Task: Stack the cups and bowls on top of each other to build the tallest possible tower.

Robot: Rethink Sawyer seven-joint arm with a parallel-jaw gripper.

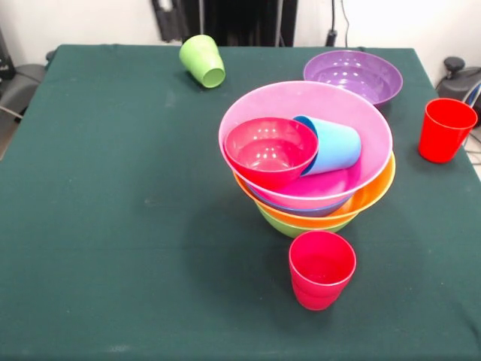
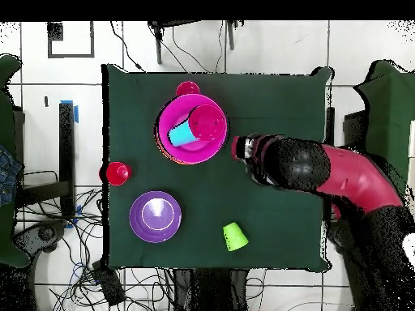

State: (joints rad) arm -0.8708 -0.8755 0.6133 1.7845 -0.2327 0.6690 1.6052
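Observation:
The tower (image 1: 301,210) stands mid-table: lime green bowl (image 1: 289,226) at the bottom, then orange (image 1: 368,197), blue (image 1: 301,210) and the wide pink bowl (image 1: 338,184) on top. Inside the pink bowl a small red bowl (image 1: 270,150) leans tilted, next to a sky blue cup (image 1: 334,147) lying on its side. A red cup (image 1: 322,268) stands upright just in front of the tower. Another red cup (image 1: 445,129) stands at the right. A lime green cup (image 1: 203,62) lies on its side at the back. The purple bowl (image 1: 353,75) sits alone. My gripper (image 2: 237,148) shows in the overhead view, beside the tower (image 2: 192,129), and blurred at the top of the front view.
The red and black arm (image 2: 324,170) reaches across the table's edge in the overhead view. Cables and floor tiles surround the green table (image 1: 113,226).

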